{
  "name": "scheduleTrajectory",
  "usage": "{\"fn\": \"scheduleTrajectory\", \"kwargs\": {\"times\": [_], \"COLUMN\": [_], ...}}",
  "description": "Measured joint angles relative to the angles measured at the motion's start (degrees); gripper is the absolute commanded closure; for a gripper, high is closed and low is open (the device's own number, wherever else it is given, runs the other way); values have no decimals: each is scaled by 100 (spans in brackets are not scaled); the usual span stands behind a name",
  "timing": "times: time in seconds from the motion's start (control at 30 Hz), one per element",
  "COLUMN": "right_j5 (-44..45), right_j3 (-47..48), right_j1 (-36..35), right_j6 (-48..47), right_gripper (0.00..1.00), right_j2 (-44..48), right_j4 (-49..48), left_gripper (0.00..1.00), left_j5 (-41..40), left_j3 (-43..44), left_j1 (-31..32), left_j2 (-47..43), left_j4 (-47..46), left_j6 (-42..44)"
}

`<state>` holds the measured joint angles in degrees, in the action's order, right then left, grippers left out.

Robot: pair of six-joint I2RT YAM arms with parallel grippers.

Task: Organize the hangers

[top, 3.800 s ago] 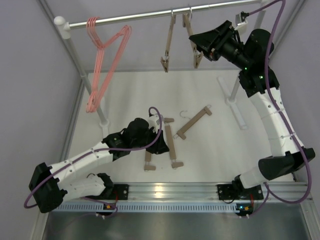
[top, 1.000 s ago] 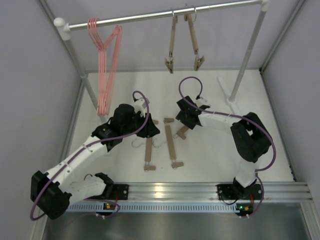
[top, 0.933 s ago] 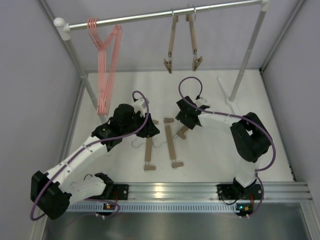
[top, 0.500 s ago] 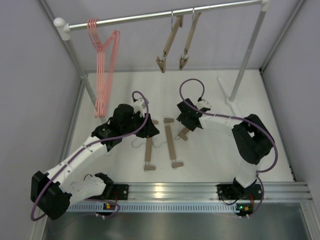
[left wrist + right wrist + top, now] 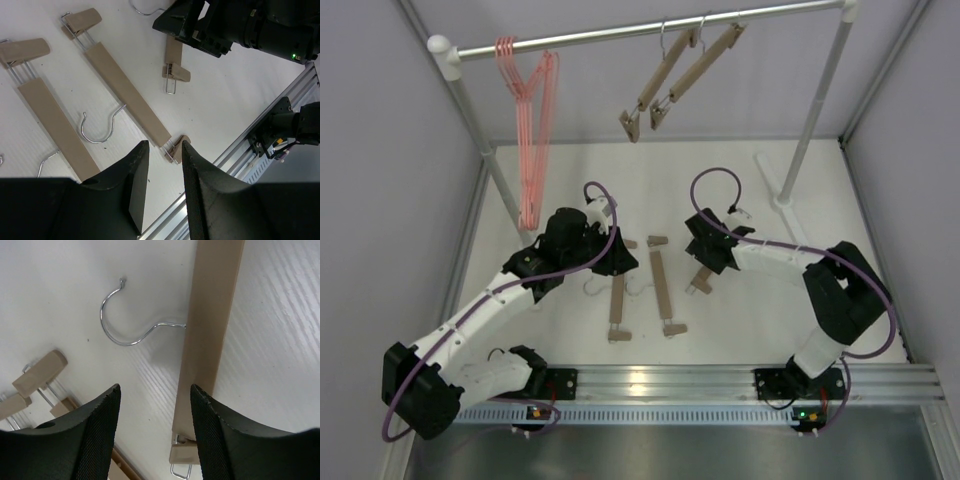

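Rail (image 5: pixel 620 30) runs across the far side. Pink hangers (image 5: pixel 527 140) are bunched at its left end. Two hung wood hangers (image 5: pixel 642 98) are hooked on right of centre, tilted rather than plumb.

Progress, as judged: every pink hanger in view is on the rail, and two of the five wood ones in view. More than half looks done.

Left to do: three wood hangers loose on the table (image 5: pixel 750 310). The centre pair (image 5: pixel 662 285) lies side by side, long axis near-to-far. The third hanger (image 5: pixel 702 280) lies just right of them, partly under the right claw (image 5: pixel 708 255).

Right claw, wrist view (image 5: pixel 155 390): low over the third hanger with the jaws about half apart. The bar (image 5: pixel 210 330) runs down into the gap, close beside one of the fingers (image 5: pixel 215 440) and well clear of the other. The hook (image 5: pixel 131 327) curls off left, apparently flat on the table. Nothing is clamped. Whether the nearer pad touches the wood cannot be told.

Left claw (image 5: pixel 618 258): raised, at the far left of the centre pair. In its wrist view (image 5: pixel 164 150) the jaws stand fairly narrow with nothing between the pads. Bare table and one clip end (image 5: pixel 178 145) show through the gap. It holds nothing and shows no contact.

Likely next step: the right claw closes on the bar. The off-centre bar may skew as the jaws shut.
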<state>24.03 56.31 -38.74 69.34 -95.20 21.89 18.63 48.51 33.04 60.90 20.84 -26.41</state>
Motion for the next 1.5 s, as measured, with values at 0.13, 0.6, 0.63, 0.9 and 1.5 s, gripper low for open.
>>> {"fn": "scheduleTrajectory", "kwargs": {"times": [0.13, 0.6, 0.63, 0.9, 1.5], "right_j5": [17, 275, 275, 262, 245], "right_j3": [-201, -190, -190, -94, 142], "right_j1": [0, -11, -11, -22, -136], "right_j6": [-76, -269, -269, -269, -267], "right_gripper": [44, 44, 44, 44, 60], "right_j2": [240, 717, 717, 330, -304], "right_j4": [160, 807, 822, 905, 890], "left_gripper": [63, 63, 63, 63, 63], "left_j5": [2, 4, 4, 22, 17], "left_j3": [-2, -4, -4, -4, -101], "left_j1": [-2, -7, -7, -7, -7], "left_j2": [0, 0, 0, 0, 0], "left_j4": [0, 0, 0, 0, 20], "left_j6": [-2, -4, -4, -4, -4]}}
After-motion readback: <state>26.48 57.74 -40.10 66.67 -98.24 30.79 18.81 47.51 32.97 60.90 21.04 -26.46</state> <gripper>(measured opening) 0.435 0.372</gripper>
